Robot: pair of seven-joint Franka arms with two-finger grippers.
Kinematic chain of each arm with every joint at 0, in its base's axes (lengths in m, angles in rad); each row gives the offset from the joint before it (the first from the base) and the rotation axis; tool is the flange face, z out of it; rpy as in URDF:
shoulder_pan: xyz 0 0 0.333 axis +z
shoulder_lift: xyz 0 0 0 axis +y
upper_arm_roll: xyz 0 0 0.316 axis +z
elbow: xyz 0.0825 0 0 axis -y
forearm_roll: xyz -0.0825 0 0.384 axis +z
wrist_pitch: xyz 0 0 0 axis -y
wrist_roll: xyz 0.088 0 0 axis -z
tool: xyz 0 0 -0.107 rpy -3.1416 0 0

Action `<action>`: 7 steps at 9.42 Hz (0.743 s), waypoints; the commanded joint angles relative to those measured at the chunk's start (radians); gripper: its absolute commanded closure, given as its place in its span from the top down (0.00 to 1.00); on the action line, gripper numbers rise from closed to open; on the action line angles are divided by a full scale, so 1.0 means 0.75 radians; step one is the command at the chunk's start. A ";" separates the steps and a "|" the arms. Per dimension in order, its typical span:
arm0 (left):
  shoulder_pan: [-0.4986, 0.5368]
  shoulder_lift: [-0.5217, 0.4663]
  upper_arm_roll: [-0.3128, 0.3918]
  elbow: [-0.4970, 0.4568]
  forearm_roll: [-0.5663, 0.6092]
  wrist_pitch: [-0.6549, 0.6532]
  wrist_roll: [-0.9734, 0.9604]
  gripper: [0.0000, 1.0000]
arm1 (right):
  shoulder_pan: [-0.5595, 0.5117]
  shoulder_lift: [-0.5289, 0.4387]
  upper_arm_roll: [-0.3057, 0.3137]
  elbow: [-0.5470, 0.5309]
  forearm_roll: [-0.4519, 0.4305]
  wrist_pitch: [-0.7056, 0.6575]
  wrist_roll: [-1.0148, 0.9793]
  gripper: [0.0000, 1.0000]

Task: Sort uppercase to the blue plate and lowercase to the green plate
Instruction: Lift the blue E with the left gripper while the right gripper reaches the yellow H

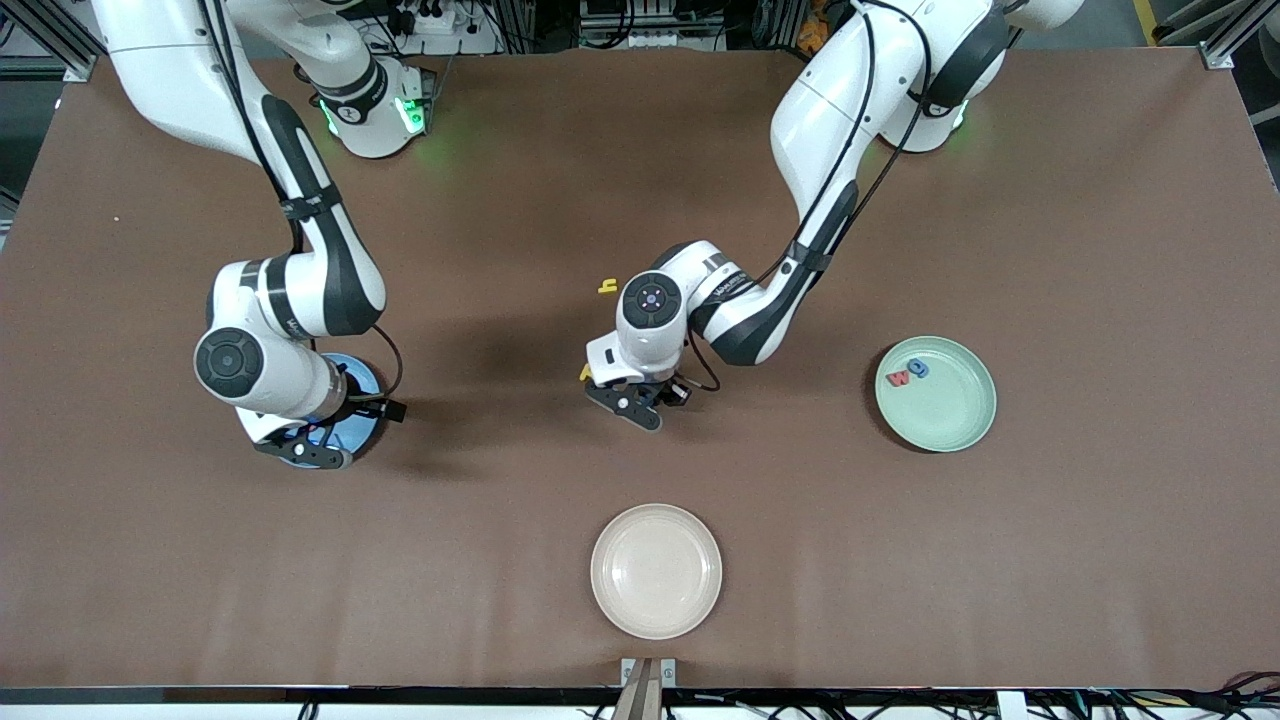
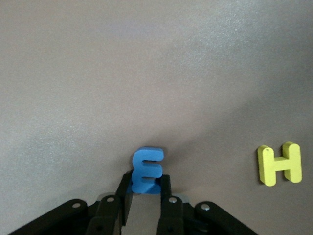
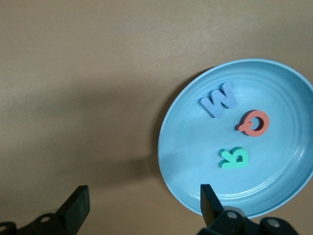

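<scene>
Gripping blue m between left gripper jaws | right gripper wide over blue plate, holding M, Q, R | green plate: w, probably g | H, h remain.

The scene is filled by a table covered with a plain brown mat. Soft shadows are cast on the mat, and green glows are seen on it near the table's top edge. Above that edge, aluminium framing, a power strip and loose cables are seen against a dark floor. Along the table's lower edge, a metal bracket is fixed at the middle, and more cables are strung there.
</scene>
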 commanded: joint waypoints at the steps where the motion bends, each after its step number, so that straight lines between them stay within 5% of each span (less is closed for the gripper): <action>1: -0.003 -0.020 0.007 -0.022 -0.035 -0.049 -0.013 0.00 | -0.023 -0.019 0.008 0.000 -0.009 -0.008 0.020 1.00; 6: 0.091 -0.304 0.095 -0.075 -0.055 -0.527 0.144 0.00 | -0.012 -0.017 0.010 0.000 -0.003 -0.008 0.024 1.00; 7: 0.156 -0.397 0.112 -0.183 -0.080 -0.532 0.238 0.00 | -0.004 -0.017 0.010 0.000 0.011 -0.008 0.048 1.00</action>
